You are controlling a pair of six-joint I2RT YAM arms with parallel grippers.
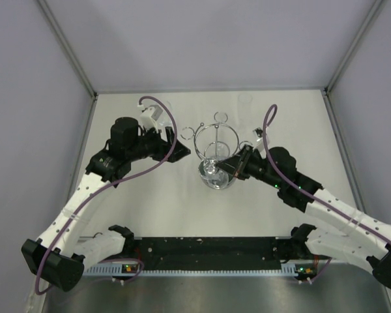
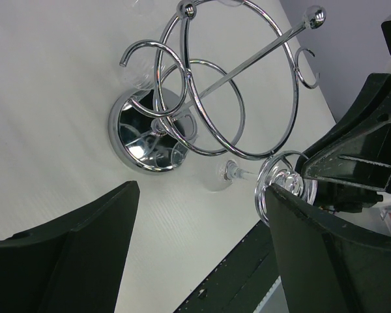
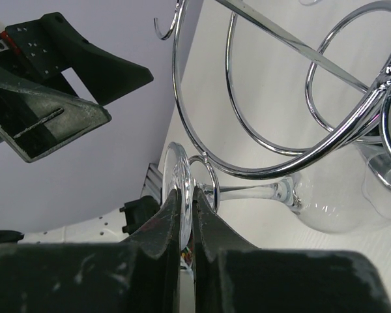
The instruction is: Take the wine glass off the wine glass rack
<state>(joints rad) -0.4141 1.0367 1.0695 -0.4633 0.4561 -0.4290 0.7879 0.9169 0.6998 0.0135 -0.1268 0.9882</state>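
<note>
The wine glass rack (image 1: 216,135) is a chrome wire stand on a round mirrored base (image 2: 145,139), mid-table. The wine glass (image 3: 326,207) hangs bowl-down from a small ring at an arm end, its stem (image 3: 247,190) passing through the ring. My right gripper (image 3: 188,194) is shut on the glass's flat foot (image 3: 178,168), one finger on each face; in the top view it sits at the rack's right side (image 1: 230,163). My left gripper (image 2: 203,195) is open and empty, just left of the rack (image 1: 177,147), with the glass foot (image 2: 281,178) by its right finger.
Another clear glass (image 2: 141,70) stands on the table at the rack's far side. Two more faint glasses (image 1: 246,100) stand near the back wall. Grey walls enclose the table on three sides. A black rail (image 1: 208,251) runs along the near edge.
</note>
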